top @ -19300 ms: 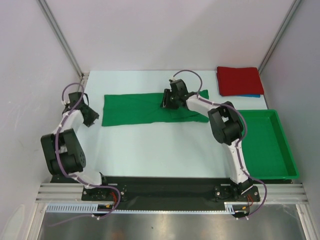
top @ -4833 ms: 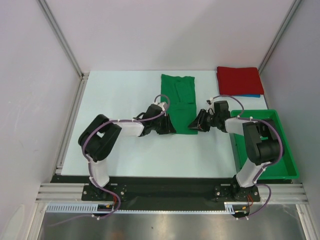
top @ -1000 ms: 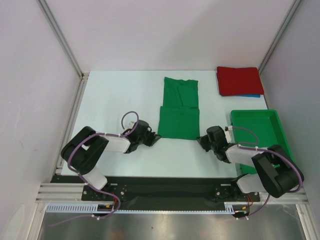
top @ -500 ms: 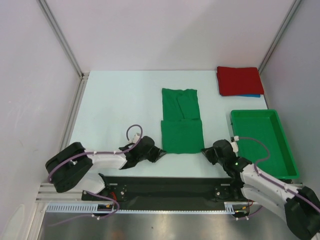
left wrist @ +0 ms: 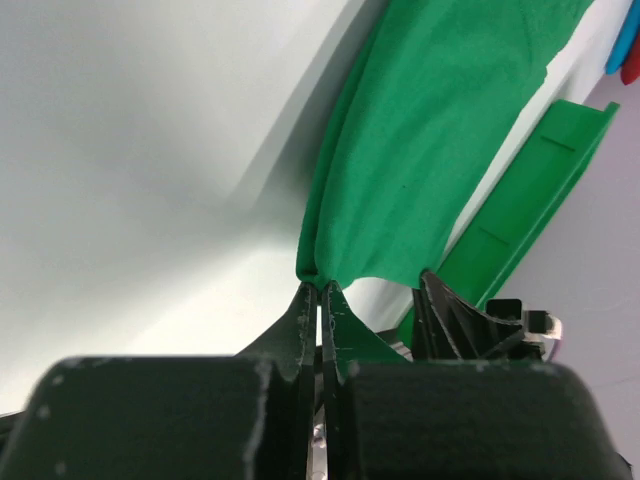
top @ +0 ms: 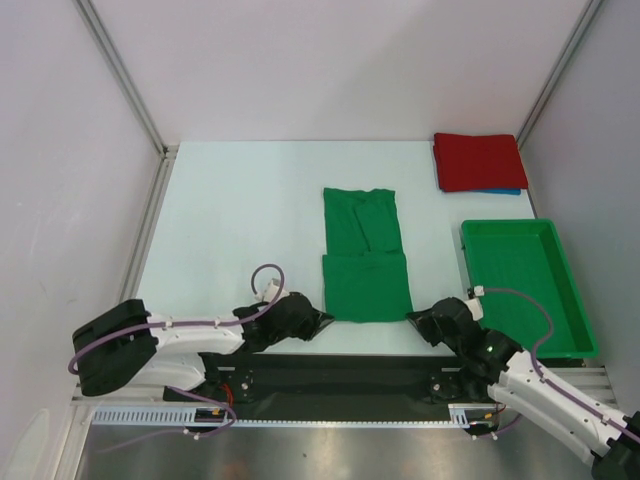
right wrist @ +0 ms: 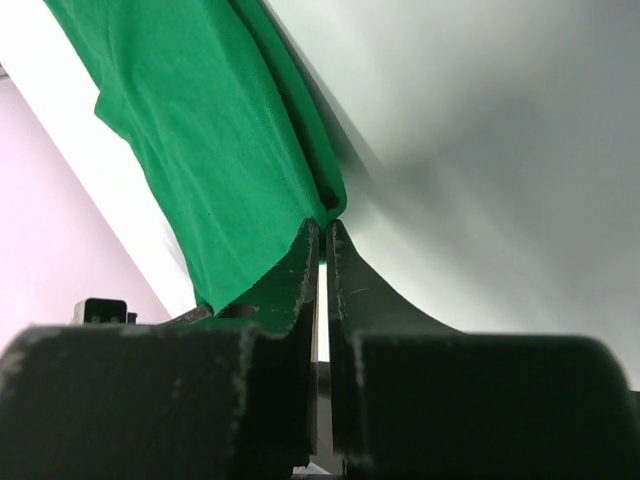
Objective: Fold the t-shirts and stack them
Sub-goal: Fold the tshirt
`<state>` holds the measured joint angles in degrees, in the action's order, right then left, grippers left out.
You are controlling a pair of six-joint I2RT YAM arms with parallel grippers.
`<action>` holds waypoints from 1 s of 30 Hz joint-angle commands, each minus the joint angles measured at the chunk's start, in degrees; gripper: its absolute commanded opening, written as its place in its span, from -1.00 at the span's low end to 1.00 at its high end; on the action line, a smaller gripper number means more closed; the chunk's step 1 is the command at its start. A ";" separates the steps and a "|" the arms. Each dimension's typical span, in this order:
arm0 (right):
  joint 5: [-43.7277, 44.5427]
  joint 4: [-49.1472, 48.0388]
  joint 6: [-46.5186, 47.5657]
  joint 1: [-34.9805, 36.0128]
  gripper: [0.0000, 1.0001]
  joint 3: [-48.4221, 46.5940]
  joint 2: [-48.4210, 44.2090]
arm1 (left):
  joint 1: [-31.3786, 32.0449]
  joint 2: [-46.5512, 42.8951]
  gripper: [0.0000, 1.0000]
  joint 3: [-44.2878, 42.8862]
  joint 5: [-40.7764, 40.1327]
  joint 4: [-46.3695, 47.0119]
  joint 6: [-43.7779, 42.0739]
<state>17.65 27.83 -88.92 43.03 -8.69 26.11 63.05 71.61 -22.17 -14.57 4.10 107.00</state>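
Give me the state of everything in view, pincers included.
green tee: laid out long, near end doubled over, both near corners pinched
red tee: folded, lying on the blue tee
blue tee: under the red tee, only an edge shows
bin: upright, empty
left pincer: shut on the green tee's near left corner
right pincer: shut on the green tee's near right corner

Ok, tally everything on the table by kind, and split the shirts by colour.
green t-shirt: 1
red t-shirt: 1
blue t-shirt: 1, only an edge showing under the red one
green bin: 1
Total: 4
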 commanded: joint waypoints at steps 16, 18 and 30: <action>-23.26 -18.32 31.96 -27.71 -1.00 -26.18 32.98 | -16.88 4.13 -0.99 -27.55 -0.74 -9.98 -36.23; -28.53 -19.57 34.86 -29.74 -1.00 -33.48 39.08 | -19.35 8.68 -0.99 -33.60 1.02 -9.90 -40.44; -40.94 -25.64 38.74 -35.55 -1.00 -60.03 72.92 | -34.21 32.79 -0.99 -56.74 18.51 -9.38 -45.04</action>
<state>-18.79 5.02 -52.53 8.10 -63.79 95.68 30.59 101.97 -74.37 -2.31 -6.55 64.51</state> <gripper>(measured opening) 0.021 0.010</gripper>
